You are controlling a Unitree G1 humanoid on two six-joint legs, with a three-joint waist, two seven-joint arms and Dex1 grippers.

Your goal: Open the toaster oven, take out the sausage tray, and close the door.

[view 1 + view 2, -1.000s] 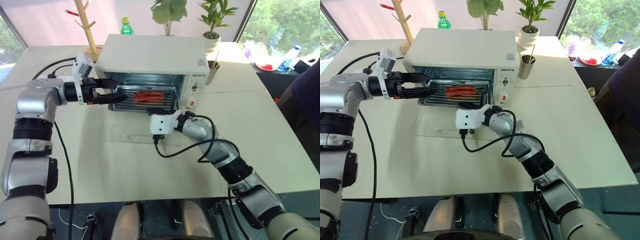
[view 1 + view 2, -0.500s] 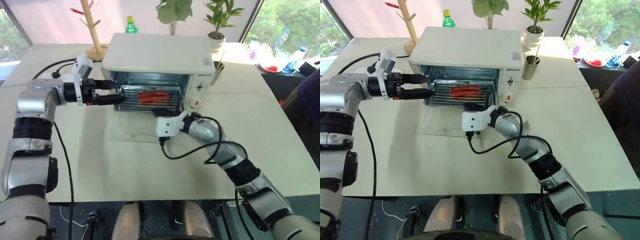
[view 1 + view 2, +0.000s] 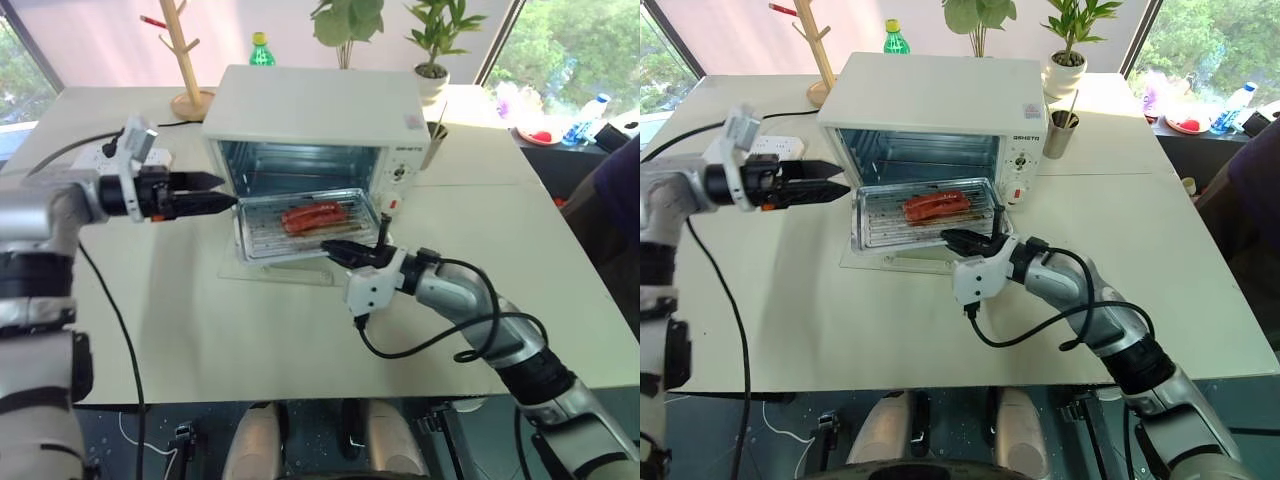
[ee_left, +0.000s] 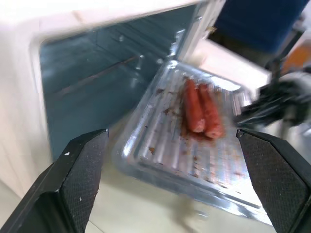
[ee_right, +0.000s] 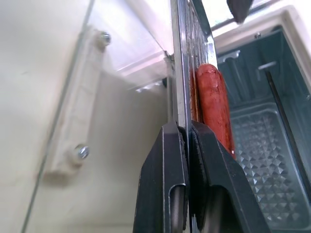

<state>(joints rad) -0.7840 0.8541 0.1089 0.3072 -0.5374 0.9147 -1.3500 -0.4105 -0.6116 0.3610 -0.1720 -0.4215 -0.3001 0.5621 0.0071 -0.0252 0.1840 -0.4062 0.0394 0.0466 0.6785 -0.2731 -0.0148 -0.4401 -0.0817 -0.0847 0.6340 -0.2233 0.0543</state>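
Note:
The white toaster oven [image 3: 320, 100] stands open at the table's middle. Its glass door [image 3: 855, 262] lies flat on the table, and the right wrist view shows the white bar handle [image 5: 73, 126]. The silver sausage tray [image 3: 265, 228], carrying red sausages [image 3: 312, 215], sticks out of the cavity over the door. My right gripper [image 3: 335, 247] is shut on the tray's front rim, seen close up between its fingers [image 5: 167, 160]. My left gripper [image 3: 228, 191] hovers open, left of the oven's opening, touching nothing.
A wooden rack [image 3: 185, 60], a green bottle [image 3: 259, 50] and potted plants [image 3: 430, 50] stand behind the oven. A cup [image 3: 1057, 132] sits at the oven's right and a white power strip [image 3: 150, 157] at its left. A person [image 3: 615, 190] is at the right edge.
My right gripper has drawn the tray out of the oven toward the table's front. My left gripper has pulled back to the left, away from the opening.

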